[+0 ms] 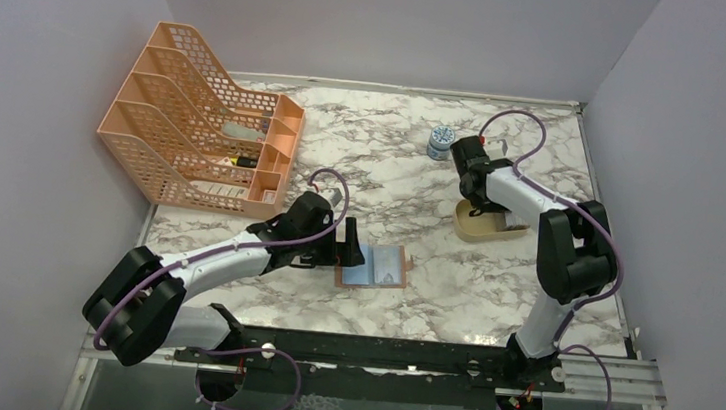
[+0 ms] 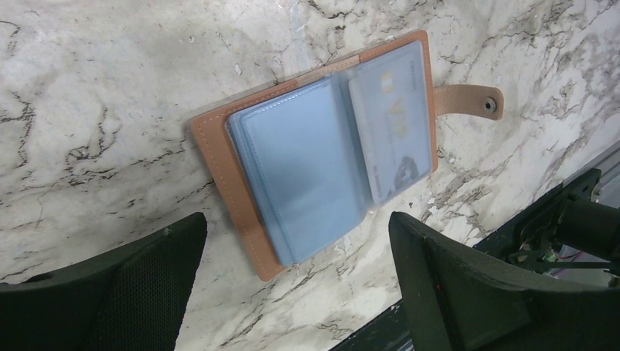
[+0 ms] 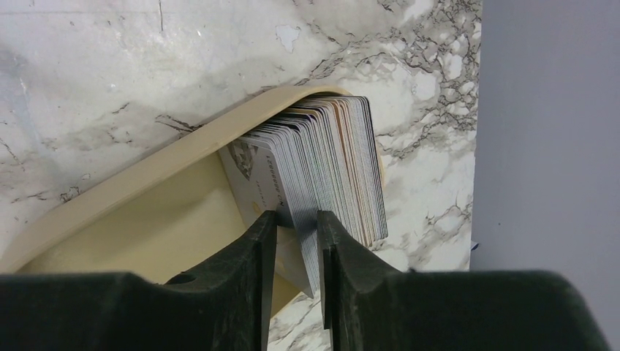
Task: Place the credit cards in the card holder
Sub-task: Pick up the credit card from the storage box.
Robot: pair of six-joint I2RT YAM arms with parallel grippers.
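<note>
**Operator:** Report containers and contents.

**Technician:** The beige tray point(image 3: 146, 175) sits on the right of the table point(image 1: 410, 300). It holds one upright stack of credit cards point(image 3: 343, 161), packed edge to edge and too many to count. The card holder point(image 2: 219, 157) lies open flat at table centre with its strap point(image 2: 468, 97) extended. One VIP-marked card point(image 2: 395, 124) sits in the right-hand sleeve. I see no card in the left-hand sleeve.

**Operator:** Gripper status?

**Technician:** The right gripper point(image 3: 296, 216) is in the tray. Its fingers point(image 3: 259, 248) are drawn to a narrow gap filled by a few card edges from the stack. The left gripper point(image 2: 296, 241) hovers over the card holder, with its fingers point(image 2: 131, 292) spread wide and holding nothing.

**Operator:** Other items?

**Technician:** One orange file rack point(image 1: 196, 129) stands at far left with small items in its slots, too small to identify. One small jar point(image 1: 439, 142) stands beyond the tray.
</note>
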